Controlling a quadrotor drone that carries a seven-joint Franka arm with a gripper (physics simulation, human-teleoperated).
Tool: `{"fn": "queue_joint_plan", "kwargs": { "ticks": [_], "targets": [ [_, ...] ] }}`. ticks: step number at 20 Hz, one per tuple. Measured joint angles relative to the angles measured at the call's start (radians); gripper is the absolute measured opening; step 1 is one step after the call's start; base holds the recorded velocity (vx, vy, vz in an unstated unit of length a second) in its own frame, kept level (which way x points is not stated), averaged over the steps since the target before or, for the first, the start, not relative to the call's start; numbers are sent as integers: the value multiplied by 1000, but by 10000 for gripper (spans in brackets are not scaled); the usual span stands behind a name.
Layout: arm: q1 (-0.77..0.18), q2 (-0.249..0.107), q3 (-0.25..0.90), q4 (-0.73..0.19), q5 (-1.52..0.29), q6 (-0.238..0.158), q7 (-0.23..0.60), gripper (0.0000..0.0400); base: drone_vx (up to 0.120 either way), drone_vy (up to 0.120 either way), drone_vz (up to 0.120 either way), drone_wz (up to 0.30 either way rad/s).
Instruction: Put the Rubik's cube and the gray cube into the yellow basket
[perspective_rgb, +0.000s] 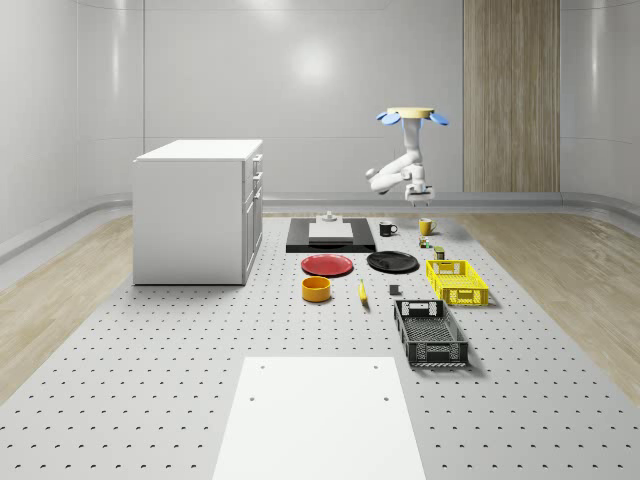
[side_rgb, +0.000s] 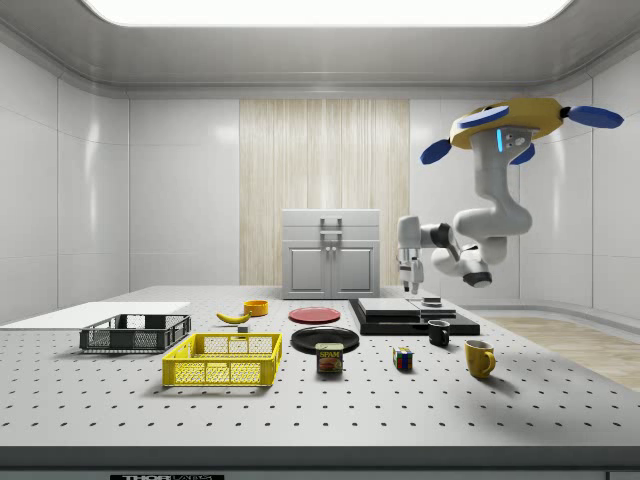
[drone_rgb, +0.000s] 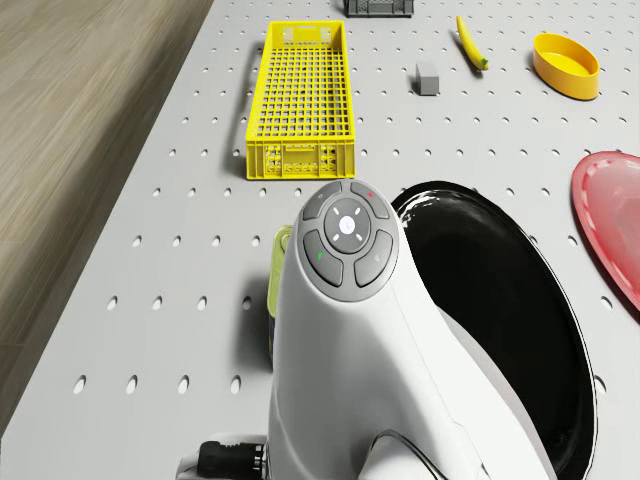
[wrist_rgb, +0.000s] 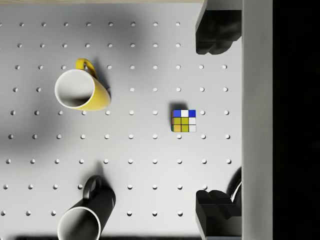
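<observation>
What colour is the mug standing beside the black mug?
Yellow mug, clearest in the wrist view, near the black mug.

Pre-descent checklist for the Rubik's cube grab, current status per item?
1. Drone hovering above the table: ok.
2. Gripper high over the Rubik's cube, not yet on it: ok.
3. Jaws open and empty, as the wrist view shows: ok.
4. Cube centered between the jaws: not ok, it sits off to one side.
5. Yellow mug and black mug apart from the cube: ok.
6. Yellow basket empty: ok.
</observation>
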Motion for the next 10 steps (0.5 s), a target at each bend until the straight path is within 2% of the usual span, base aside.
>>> {"fn": "queue_joint_plan", "kwargs": {
  "ticks": [8,10],
  "targets": [
    [-52,-50,30,0,6,15,38,400,5,0,-120,0],
    [-59,-61,35,0,10,22,44,400,0,100,-120,0]
  ]
}}
